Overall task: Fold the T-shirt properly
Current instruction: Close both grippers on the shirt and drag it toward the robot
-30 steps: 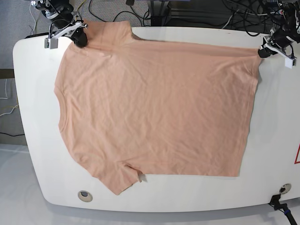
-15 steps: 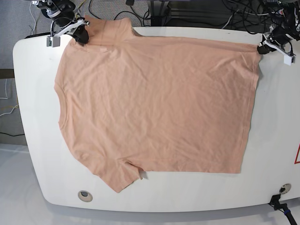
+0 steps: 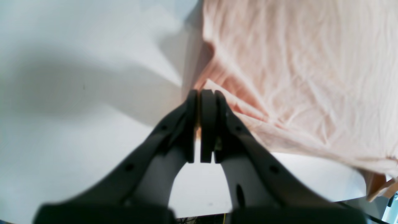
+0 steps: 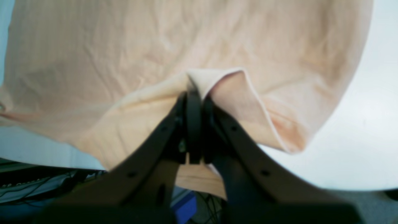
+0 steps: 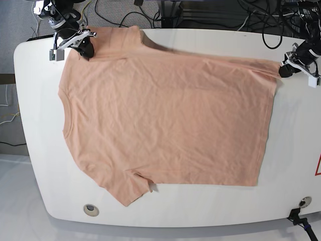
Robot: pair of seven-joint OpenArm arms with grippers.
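Observation:
The salmon-peach T-shirt (image 5: 165, 113) lies spread flat on the white table (image 5: 296, 130), collar toward the left and hem toward the right. At the far right corner my left gripper (image 5: 283, 72) is shut on the hem corner; in the left wrist view its fingertips (image 3: 203, 96) press together at the edge of the cloth (image 3: 295, 77). My right gripper (image 5: 85, 50) is shut on the shoulder by the far sleeve. The right wrist view shows the tips (image 4: 194, 93) pinching a raised fold of fabric (image 4: 217, 81). No print shows.
Cables and equipment (image 5: 200, 12) crowd the floor behind the table's far edge. Two round holes (image 5: 91, 209) (image 5: 304, 202) sit near the front edge. A red mark (image 5: 318, 165) shows at the right border.
Both grippers have moved toward the near side of the table, still shut on the cloth. The shirt's far edge came with them, and the hem corner now lies lower and farther right.

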